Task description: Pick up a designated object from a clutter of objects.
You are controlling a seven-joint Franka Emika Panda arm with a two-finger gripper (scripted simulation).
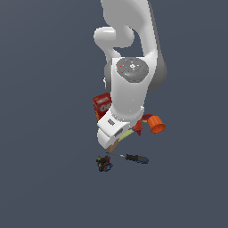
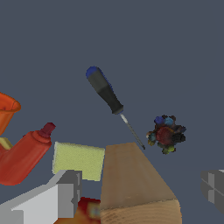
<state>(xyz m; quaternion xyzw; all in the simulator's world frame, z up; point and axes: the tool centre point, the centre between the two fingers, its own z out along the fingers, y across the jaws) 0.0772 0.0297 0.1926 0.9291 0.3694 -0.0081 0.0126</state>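
The screwdriver (image 1: 132,157) lies flat on the dark tabletop (image 1: 44,178), clear of the arm (image 1: 129,84) and free of the gripper (image 2: 140,192). No tabletop edge or corner appears in either view, so its place can be given only against its neighbours. In the wrist view, its black handle with the blue end (image 2: 104,89) points away from the wooden block (image 2: 135,183), and the thin shaft tip ends just beside the block's top edge, near the small multicoloured lump (image 2: 166,134). The lump sits apart from the shaft. A yellow-green pad (image 2: 78,159) lies beside the block, with a red bottle (image 2: 24,157) and an orange cup (image 2: 6,111) further out. A red box (image 1: 101,104) shows beside the arm in the exterior view. The gripper fingers (image 2: 65,194) stand wide apart, holding nothing.
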